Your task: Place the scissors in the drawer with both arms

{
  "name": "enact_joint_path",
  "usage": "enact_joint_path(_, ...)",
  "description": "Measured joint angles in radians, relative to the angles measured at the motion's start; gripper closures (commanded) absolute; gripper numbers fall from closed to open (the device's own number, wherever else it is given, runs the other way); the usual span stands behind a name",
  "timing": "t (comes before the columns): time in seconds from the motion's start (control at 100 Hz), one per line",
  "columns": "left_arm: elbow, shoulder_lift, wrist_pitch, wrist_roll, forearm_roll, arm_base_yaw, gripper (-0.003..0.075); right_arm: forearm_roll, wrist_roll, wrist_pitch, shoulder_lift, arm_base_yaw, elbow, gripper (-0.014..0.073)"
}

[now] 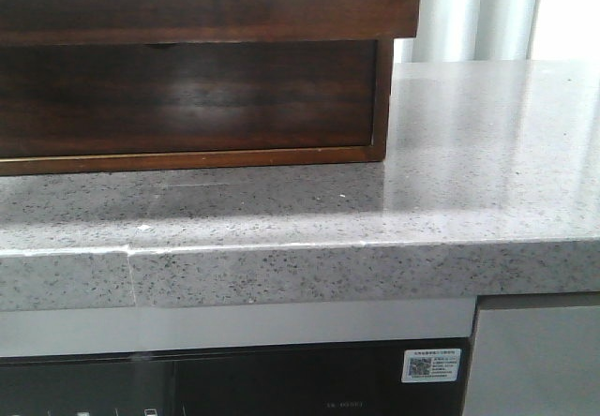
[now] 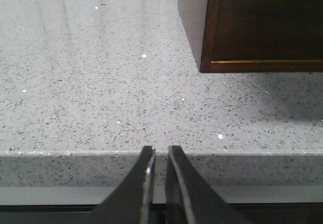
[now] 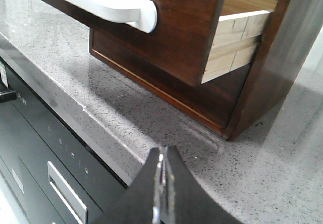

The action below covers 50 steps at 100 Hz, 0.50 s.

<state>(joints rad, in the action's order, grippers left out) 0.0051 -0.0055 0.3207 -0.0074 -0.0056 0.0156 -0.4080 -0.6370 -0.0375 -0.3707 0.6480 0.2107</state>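
Note:
The drawer (image 1: 206, 8) is a wide dark brown front with a white strip along its top. It stands pulled out of a dark wood box (image 1: 187, 97) on the grey speckled counter. In the right wrist view the drawer (image 3: 171, 37) shows its pale wood side and open inside. The scissors are not in view. My left gripper (image 2: 161, 149) is shut with only a sliver between the fingers, empty, at the counter's front edge, left of the box corner (image 2: 262, 27). My right gripper (image 3: 164, 151) is shut over the counter's front edge, in front of the box's right end.
The grey counter (image 1: 469, 182) stretches right of the box. Its front edge has a seam (image 1: 131, 275). Below it sits a dark appliance front with a white label (image 1: 431, 364) and a silver handle (image 3: 65, 188). A pale cabinet door (image 1: 534, 360) is at lower right.

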Motion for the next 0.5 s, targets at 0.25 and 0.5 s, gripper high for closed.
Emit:
enact_joint_path(0.25,0.0,0.0,0.0,0.001,0.0,0.0,0.0717,0.0,0.0,0.0,0.0,0.0,0.0,0.0706)
enact_joint_path(0.5,0.0,0.0,0.0,0.001,0.0,0.0,0.0717,0.01,0.0,0.018,0.0,0.0,-0.019,0.0706)
